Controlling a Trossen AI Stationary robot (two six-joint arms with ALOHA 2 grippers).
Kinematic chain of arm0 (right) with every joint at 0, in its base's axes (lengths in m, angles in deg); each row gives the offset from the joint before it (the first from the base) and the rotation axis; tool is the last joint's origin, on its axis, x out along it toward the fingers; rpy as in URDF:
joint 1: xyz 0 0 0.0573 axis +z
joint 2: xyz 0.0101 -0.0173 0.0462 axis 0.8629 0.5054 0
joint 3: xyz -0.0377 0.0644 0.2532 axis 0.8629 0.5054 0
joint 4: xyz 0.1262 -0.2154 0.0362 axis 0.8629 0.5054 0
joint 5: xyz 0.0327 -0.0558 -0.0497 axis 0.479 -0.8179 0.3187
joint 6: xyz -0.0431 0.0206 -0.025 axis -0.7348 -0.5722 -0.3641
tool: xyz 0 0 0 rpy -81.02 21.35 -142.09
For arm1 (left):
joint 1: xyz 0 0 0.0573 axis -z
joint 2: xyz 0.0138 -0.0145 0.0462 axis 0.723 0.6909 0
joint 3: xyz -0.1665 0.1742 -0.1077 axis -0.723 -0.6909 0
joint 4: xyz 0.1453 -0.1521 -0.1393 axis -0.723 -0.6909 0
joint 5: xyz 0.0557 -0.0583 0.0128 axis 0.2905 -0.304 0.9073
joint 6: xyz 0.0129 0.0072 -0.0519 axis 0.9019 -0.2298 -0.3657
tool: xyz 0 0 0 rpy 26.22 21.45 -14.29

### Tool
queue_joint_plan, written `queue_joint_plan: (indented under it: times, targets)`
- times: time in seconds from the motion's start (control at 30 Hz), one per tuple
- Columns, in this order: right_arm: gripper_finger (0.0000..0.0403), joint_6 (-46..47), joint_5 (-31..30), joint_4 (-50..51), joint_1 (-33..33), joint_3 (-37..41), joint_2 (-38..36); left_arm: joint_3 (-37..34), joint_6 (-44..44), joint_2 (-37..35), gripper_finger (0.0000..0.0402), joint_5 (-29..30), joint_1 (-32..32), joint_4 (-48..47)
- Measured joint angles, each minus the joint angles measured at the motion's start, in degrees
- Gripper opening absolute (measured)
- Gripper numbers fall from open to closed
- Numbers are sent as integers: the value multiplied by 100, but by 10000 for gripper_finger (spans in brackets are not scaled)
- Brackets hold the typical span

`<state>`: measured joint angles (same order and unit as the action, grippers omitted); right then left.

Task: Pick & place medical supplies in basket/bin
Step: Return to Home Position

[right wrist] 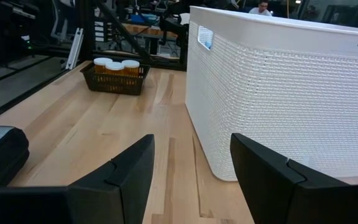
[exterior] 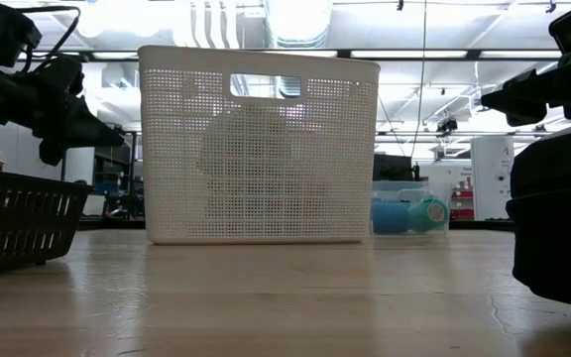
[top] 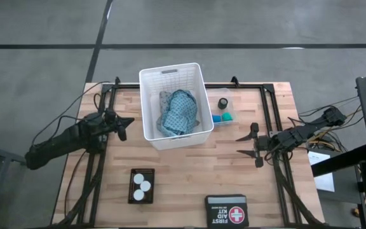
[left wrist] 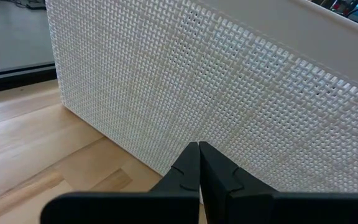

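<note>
Left end effector (top: 124,125), fingers together, hovers beside the white basket (top: 146,102) on the desk (top: 189,184). Right end effector (top: 246,145) has fingers apart. Teal cloth (top: 180,111) lies inside the basket.

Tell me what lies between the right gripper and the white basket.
Only bare tabletop, by the high view: the open right gripper faces the white basket across plain wood. The clear tub sits off that line.
</note>
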<state>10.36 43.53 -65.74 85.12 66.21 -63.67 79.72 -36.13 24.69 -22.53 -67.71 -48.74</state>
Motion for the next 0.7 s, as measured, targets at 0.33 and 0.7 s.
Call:
queue_joint_plan:
  times: [0.33,0.7]
  targets:
    - [206,0,2,0,1,1,0,2,0,0,9,2,0,-9]
    - [206,0,3,1,1,1,0,2,0,0,13,2,0,-9]
